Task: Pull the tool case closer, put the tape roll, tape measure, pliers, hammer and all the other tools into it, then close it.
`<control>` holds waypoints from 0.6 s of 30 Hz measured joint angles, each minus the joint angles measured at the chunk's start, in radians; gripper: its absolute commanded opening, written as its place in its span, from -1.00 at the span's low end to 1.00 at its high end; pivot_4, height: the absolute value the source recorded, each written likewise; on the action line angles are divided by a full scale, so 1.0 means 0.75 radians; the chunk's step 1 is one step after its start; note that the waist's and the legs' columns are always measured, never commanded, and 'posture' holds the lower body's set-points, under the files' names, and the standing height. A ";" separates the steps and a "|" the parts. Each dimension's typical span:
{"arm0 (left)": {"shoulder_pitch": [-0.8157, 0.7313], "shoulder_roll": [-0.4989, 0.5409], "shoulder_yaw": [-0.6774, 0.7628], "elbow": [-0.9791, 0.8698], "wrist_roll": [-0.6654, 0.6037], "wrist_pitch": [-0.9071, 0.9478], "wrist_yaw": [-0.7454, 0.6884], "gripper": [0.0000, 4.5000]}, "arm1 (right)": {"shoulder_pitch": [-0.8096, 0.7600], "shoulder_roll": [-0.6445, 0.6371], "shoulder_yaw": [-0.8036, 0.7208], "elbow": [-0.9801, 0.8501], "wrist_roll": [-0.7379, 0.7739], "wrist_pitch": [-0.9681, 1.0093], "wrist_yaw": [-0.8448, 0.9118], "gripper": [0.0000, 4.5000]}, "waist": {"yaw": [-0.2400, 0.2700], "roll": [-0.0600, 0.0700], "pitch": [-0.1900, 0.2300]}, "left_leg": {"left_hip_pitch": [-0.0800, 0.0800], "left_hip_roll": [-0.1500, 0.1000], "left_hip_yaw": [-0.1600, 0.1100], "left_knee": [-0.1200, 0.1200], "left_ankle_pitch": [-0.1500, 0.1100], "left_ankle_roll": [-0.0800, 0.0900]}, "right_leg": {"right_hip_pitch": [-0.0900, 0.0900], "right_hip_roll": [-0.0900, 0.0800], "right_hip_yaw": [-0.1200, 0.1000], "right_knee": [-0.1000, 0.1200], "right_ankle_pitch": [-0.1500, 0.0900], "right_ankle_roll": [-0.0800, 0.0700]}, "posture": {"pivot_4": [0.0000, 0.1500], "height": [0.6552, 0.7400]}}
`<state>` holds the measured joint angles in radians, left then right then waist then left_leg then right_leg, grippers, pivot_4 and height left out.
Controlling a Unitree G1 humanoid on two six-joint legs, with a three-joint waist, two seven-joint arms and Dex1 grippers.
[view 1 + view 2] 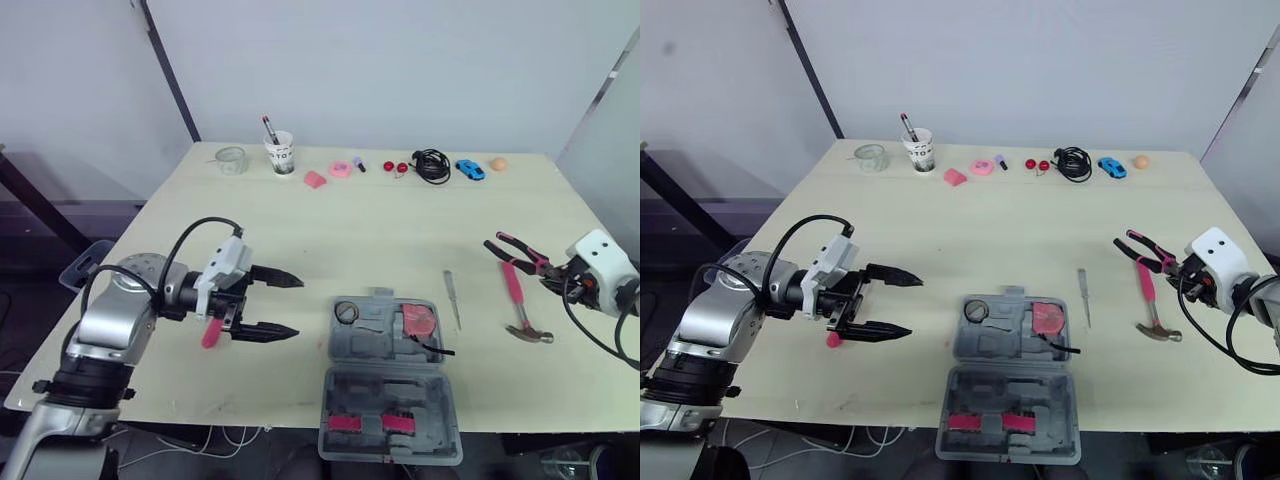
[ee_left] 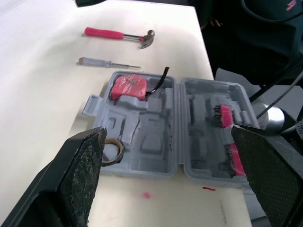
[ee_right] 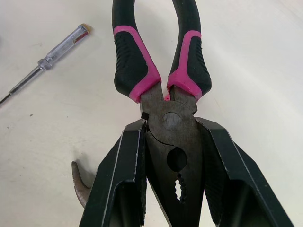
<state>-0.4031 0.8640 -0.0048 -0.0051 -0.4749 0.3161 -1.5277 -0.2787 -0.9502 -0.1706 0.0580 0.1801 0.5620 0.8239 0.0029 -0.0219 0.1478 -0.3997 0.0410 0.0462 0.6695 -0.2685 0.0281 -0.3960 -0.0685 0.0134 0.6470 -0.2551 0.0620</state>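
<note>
The grey tool case point(image 1: 372, 392) lies open near the table's front edge, with a tape roll point(image 1: 346, 313) and a pink tape measure point(image 1: 418, 320) in its far half. To the left of the case, my left gripper point(image 1: 297, 307) stands open and holds nothing; its wrist view looks over the case point(image 2: 156, 142). At the right, my right gripper point(image 1: 560, 272) is shut on the head of the pink-and-black pliers point(image 3: 163, 80). The pink-handled hammer point(image 1: 520, 300) and a clear-handled screwdriver point(image 1: 452, 298) lie on the table between the case and the pliers.
A small pink object point(image 1: 211, 333) lies on the table under my left wrist. Along the back edge stand a glass jar point(image 1: 231, 160), a cup with a pen point(image 1: 281, 152), pink bits point(image 1: 341, 169), a black cable point(image 1: 432, 165), a blue toy car point(image 1: 470, 169) and an orange ball point(image 1: 498, 163).
</note>
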 measured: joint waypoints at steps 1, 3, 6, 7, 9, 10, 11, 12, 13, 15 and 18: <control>0.011 0.004 0.000 -0.002 0.000 0.000 0.000 0.98 | -0.011 0.000 0.000 0.000 0.001 0.000 0.000 -0.57 | -0.003 0.001 0.000 | 0.000 0.000 0.000 0.000 0.000 0.000 | 0.000 0.000 0.000 0.000 0.000 0.000 | 1.00 1.00; 0.032 0.010 0.001 -0.004 0.001 -0.005 0.000 0.98 | -0.041 0.020 0.005 -0.037 0.023 0.004 0.016 -0.57 | -0.014 0.001 0.001 | 0.000 0.001 0.000 0.000 0.000 0.000 | 0.000 0.000 0.000 0.000 0.000 0.000 | 1.00 1.00; 0.036 0.016 0.001 -0.012 0.000 -0.029 -0.002 0.98 | -0.074 0.068 0.094 -0.231 0.099 0.043 0.084 -0.57 | -0.024 0.001 0.001 | 0.001 0.003 -0.001 0.000 0.000 0.000 | 0.000 0.003 0.000 0.000 0.000 0.000 | 1.00 1.00; 0.038 0.019 0.001 -0.013 0.001 -0.035 -0.003 0.98 | -0.075 0.075 0.138 -0.295 0.126 0.068 0.110 -0.57 | -0.021 0.002 0.001 | 0.001 0.003 -0.001 0.000 0.000 0.000 | 0.000 0.003 0.000 0.000 0.000 0.000 | 1.00 1.00; 0.045 0.023 0.001 -0.013 0.001 -0.040 -0.004 0.98 | -0.078 0.079 0.168 -0.330 0.141 0.089 0.122 -0.57 | -0.016 0.002 0.001 | 0.000 0.003 -0.001 0.000 0.000 0.000 | 0.000 0.003 0.000 0.000 0.000 0.000 | 1.00 1.00; 0.049 0.025 0.001 -0.013 0.001 -0.044 -0.005 0.98 | -0.081 0.083 0.181 -0.345 0.148 0.097 0.129 -0.57 | -0.013 0.002 0.001 | 0.000 0.003 0.000 0.000 0.000 0.000 | 0.000 0.003 0.000 0.000 0.000 0.000 | 1.00 1.00; 0.060 0.029 0.001 -0.012 0.001 -0.053 -0.007 0.98 | -0.092 0.088 0.204 -0.370 0.158 0.122 0.137 -0.57 | -0.013 0.002 0.001 | 0.000 0.002 0.000 0.000 0.000 0.000 | 0.000 0.003 0.001 0.000 0.000 0.000 | 1.00 1.00; 0.068 0.032 0.001 -0.008 0.003 -0.063 -0.012 0.98 | -0.111 0.093 0.244 -0.421 0.173 0.152 0.150 -0.57 | -0.014 0.002 0.001 | 0.000 0.002 0.000 0.000 0.000 0.000 | 0.000 0.003 0.002 0.000 0.000 0.000 | 1.00 1.00; 0.072 0.034 -0.002 -0.004 0.005 -0.077 -0.016 0.98 | -0.124 0.100 0.279 -0.470 0.188 0.172 0.164 -0.57 | -0.015 0.002 0.001 | 0.000 0.002 0.000 0.000 0.000 0.000 | 0.000 0.003 0.002 0.000 0.000 0.000 | 1.00 1.00; 0.076 0.039 -0.004 -0.003 0.007 -0.096 -0.020 0.98 | -0.140 0.112 0.338 -0.526 0.201 0.187 0.187 -0.57 | -0.014 0.002 0.001 | 0.000 0.002 -0.001 0.000 0.000 0.000 | 0.000 0.003 0.001 0.000 0.000 0.000 | 1.00 1.00; 0.081 0.042 -0.006 0.012 0.012 -0.121 -0.024 0.98 | -0.154 0.152 0.446 -0.579 0.201 0.207 0.203 -0.57 | -0.015 0.002 0.001 | 0.000 0.002 -0.001 0.000 0.000 0.000 | 0.000 0.003 0.001 0.000 0.000 0.000 | 1.00 1.00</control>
<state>-0.3426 0.8953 -0.0096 0.0040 -0.4656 0.2255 -1.5458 -0.3946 -0.8362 0.1638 -0.3761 0.3307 0.7171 0.9759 -0.0086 -0.0206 0.1489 -0.3997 0.0428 0.0458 0.6694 -0.2686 0.0281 -0.3961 -0.0664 0.0141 0.6467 -0.2552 0.0618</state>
